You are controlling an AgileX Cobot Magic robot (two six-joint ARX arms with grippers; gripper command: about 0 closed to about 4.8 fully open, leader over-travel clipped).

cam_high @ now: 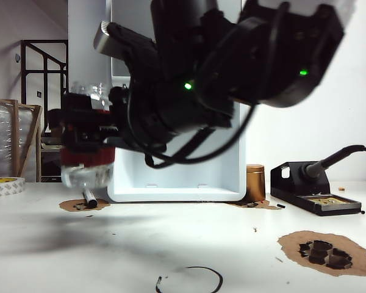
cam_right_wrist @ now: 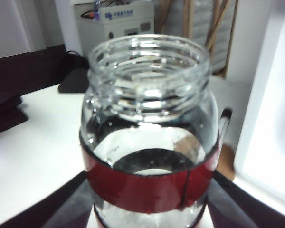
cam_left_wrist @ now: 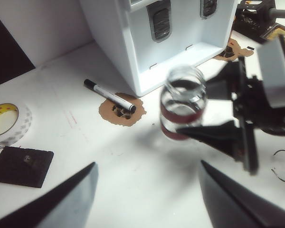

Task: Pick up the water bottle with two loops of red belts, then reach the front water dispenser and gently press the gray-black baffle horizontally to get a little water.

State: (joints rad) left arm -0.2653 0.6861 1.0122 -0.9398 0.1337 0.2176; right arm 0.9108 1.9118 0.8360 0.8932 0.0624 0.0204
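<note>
Holding the water bottle clear of the table, the right gripper has its jaws closed on the bottle's body at the red bands; pick-up counts as done.

- Water bottle: clear, wide-mouthed, uncapped, upright, seemingly empty. In the exterior view it sits at left centre, blurred, its base above the white tabletop. In the left wrist view it is right of centre, just in front of the dispenser's open bay and not touching it.
- Right gripper: dark fingers clamp the bottle from both sides, seen at the lower edge of the right wrist view. In the exterior view the arm reaches across to the left half of the frame.
- Left gripper: jaws spread wide, nothing between them, above bare table at the bottom of its own view; it cannot be made out in the exterior view (the right arm fills that frame).
- Water dispenser: white unit, centre of the exterior view. Two gray-black baffles show at the top of the left wrist view, untouched.
- Incidentals: marker pen, tape roll, black square pad, soldering station, copper-coloured canister.

Remaining, by my judgement: bring the bottle's mouth under the spout, press a baffle gently and horizontally, draw a little water.
</note>
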